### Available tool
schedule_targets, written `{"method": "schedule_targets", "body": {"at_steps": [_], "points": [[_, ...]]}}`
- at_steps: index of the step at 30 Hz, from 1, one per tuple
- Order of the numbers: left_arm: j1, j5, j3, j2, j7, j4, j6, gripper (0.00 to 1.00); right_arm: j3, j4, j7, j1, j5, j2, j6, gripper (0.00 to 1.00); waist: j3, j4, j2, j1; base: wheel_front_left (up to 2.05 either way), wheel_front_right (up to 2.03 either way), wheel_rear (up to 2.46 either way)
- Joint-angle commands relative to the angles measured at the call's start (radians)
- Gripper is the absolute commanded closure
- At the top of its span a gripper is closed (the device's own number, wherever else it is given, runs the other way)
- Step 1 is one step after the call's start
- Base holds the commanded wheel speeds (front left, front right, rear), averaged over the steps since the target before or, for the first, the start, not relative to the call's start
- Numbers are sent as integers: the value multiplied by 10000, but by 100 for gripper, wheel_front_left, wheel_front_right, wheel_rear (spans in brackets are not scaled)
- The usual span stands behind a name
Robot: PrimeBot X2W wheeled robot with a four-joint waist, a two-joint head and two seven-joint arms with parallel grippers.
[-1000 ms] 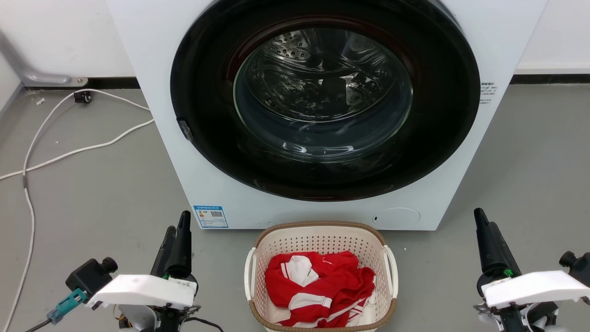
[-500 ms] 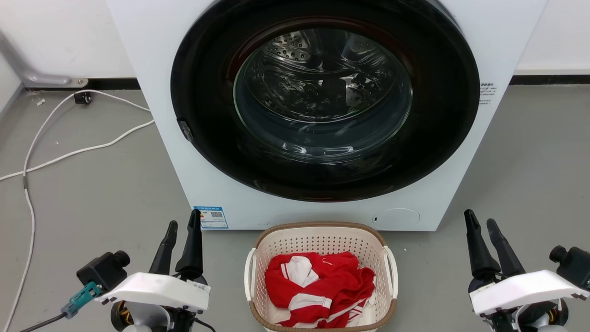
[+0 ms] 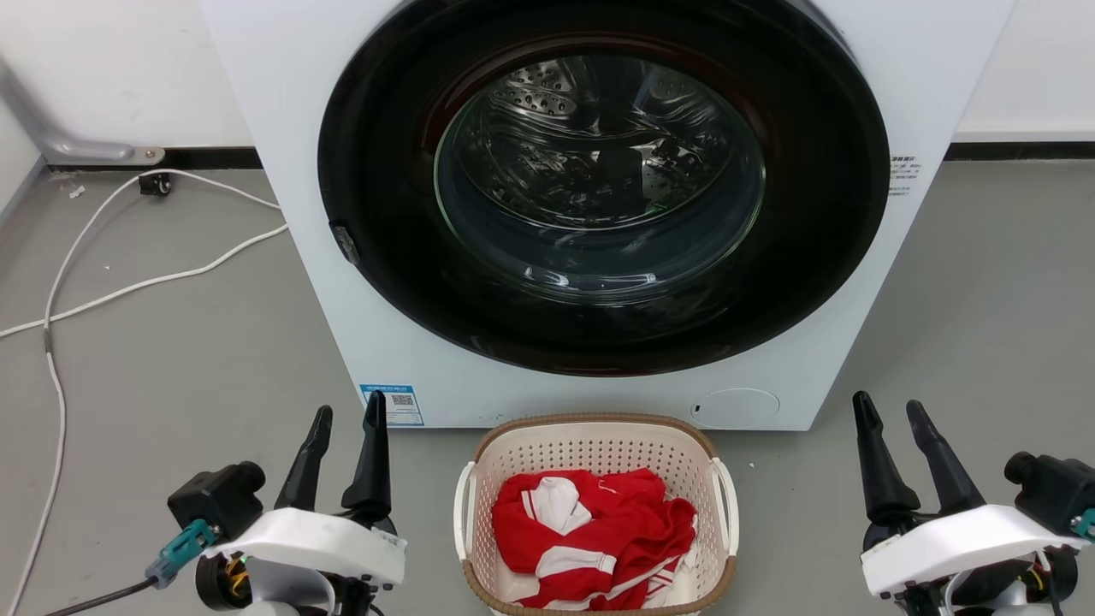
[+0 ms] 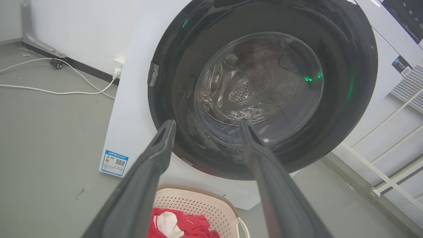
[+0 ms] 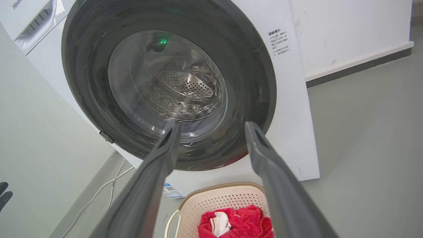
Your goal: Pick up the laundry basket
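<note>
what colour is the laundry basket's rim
Brown woven-look rim of the cream laundry basket; head view shows it best.

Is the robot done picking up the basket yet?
Not yet. Done: the left gripper and right gripper are open, one on each side of the laundry basket. In hand: nothing; neither touches it. Left: reach the white handles, grip, and lift it, red clothes inside, off the floor.

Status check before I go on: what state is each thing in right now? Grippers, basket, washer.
laundry basket: upright on the floor, not gripped.
red and white garment: crumpled inside the laundry basket.
left gripper: open, empty, apart from the laundry basket, which is on its right.
right gripper: open, empty, apart from the laundry basket, which is on its left.
washing machine door: shut.
</note>
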Motion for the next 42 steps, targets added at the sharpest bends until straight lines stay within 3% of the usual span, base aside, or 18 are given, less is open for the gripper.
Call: {"method": "schedule_targets", "body": {"at_steps": [1,21,42], "points": [[-42,300,-25,11,-109,-56,40,0,23,-169,-72,-14,-363,25,0,0,0,-1,0,-1,0,0,0],[-128,2173,-187,7,-569,142,176,0,84,-551,-166,235,-2518,42,0,0,-44,-26,0,-1,0,0,0],[-175,3605,-278,14,-983,321,268,0,110,-714,-263,495,-4030,58,-1,0,-110,-33,0,-1,0,0,0]]}}
